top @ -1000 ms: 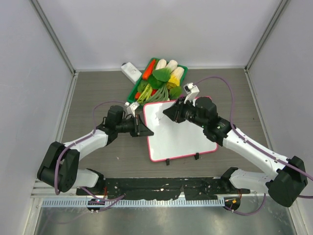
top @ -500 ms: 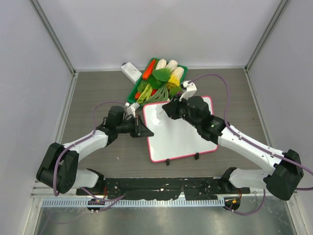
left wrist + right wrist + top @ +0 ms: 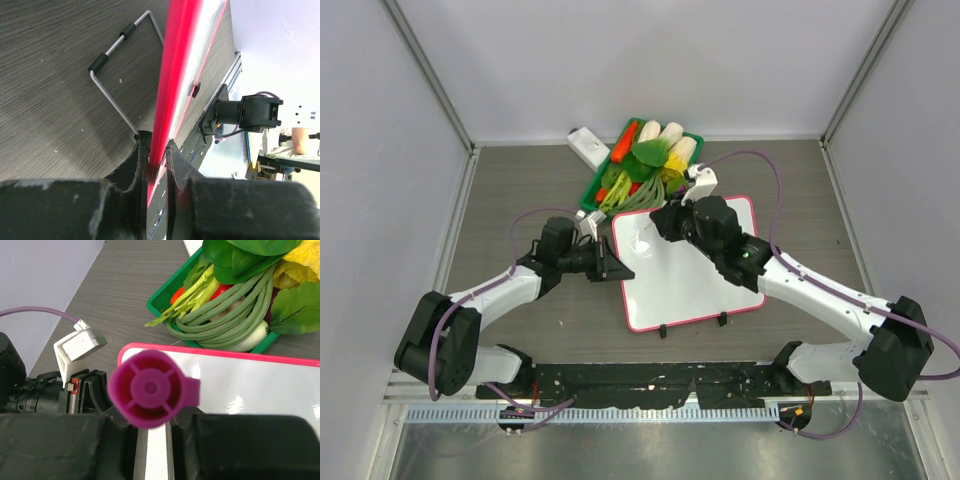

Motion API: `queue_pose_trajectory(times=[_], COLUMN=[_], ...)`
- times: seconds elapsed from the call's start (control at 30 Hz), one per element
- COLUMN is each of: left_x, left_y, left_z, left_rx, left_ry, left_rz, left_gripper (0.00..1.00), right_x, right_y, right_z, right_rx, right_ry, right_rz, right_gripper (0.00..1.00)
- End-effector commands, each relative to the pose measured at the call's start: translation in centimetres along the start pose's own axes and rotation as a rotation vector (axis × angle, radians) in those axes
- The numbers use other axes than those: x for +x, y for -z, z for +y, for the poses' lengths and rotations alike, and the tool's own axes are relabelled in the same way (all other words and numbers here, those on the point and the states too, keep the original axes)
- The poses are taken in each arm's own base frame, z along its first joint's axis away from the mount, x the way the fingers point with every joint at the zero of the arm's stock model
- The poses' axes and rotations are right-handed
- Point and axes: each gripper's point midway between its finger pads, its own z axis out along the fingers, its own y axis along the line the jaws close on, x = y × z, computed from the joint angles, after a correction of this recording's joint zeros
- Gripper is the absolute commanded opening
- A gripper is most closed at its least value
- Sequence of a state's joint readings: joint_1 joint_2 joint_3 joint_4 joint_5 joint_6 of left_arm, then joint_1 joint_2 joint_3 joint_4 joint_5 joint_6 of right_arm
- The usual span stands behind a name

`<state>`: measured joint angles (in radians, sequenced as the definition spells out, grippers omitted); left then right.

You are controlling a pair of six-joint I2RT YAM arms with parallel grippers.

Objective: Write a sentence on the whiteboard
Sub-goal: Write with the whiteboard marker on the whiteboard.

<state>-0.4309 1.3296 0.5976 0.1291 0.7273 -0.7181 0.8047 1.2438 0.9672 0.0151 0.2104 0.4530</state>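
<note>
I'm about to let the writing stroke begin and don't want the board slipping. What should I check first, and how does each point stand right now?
1. left pincer clamped on the whiteboard rim: ok.
2. right pincer shut on the magenta marker: ok.
3. Marker tip uncapped and over the board: cannot tell, only its rear end shows.
4. Writing surface free: ok, no letters visible.
5. Gap between the board and the vegetable basket: cannot tell, they lie very close.
</note>
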Motion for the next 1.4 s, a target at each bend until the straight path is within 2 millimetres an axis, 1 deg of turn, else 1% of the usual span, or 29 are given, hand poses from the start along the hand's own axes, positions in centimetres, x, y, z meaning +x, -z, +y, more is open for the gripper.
queue_pose_trajectory(times=[0.0, 0.1, 0.13, 0.2, 0.37, 0.47, 0.77, 1.03, 1.1, 1.2, 1.23, 1.37], left_x=[1.3, 1.3, 1.7, 1.7, 2.0, 2.1, 2.1, 2.2, 2.1, 2.1, 2.1, 2.1], left_y=[0.2, 0.1, 0.2, 0.2, 0.1, 0.0, -0.1, -0.1, -0.1, -0.1, -0.1, -0.1], left_z=[3.7, 3.8, 4.1, 4.3, 4.3, 4.3, 4.2, 4.2, 4.2, 4.3, 4.3, 4.3], left_rx=[-0.176, -0.180, -0.196, -0.210, -0.224, -0.223, -0.224, -0.226, -0.225, -0.229, -0.229, -0.230], left_ry=[0.022, 0.014, 0.023, 0.018, 0.011, 0.005, -0.005, -0.009, -0.011, -0.012, -0.012, -0.014], left_rz=[0.011, 0.010, 0.026, 0.030, 0.038, 0.046, 0.050, 0.053, 0.052, 0.055, 0.055, 0.054], left_gripper=[0.00, 0.00, 0.00, 0.00, 0.00, 0.00, 0.00, 0.00, 0.00, 0.00, 0.00, 0.00], right_x=[-2.5, -2.1, -2.1, -1.8, -1.8, -1.7, -0.2, 0.4, 0.8, 1.1, 1.6, 2.3], right_y=[-0.7, -1.3, -1.4, -1.7, -1.9, -2.1, -2.9, -2.8, -2.8, -2.7, -2.6, -2.5], right_z=[1.1, 1.0, 1.1, 1.0, 0.3, 0.3, 0.1, 1.0, 1.2, 1.2, 1.2, 1.0], right_rx=[-0.018, -0.015, -0.015, -0.005, 0.036, 0.038, 0.050, -0.003, -0.012, -0.023, -0.026, -0.019], right_ry=[-0.006, -0.007, -0.008, -0.011, -0.022, -0.019, -0.009, 0.007, 0.012, 0.017, 0.017, 0.023], right_rz=[-0.096, -0.088, -0.089, -0.085, -0.096, -0.092, -0.047, -0.022, -0.008, 0.003, 0.013, 0.032], right_gripper=[0.02, 0.01, 0.02, 0.01, 0.01, 0.01, 0.02, 0.01, 0.01, 0.02, 0.01, 0.01])
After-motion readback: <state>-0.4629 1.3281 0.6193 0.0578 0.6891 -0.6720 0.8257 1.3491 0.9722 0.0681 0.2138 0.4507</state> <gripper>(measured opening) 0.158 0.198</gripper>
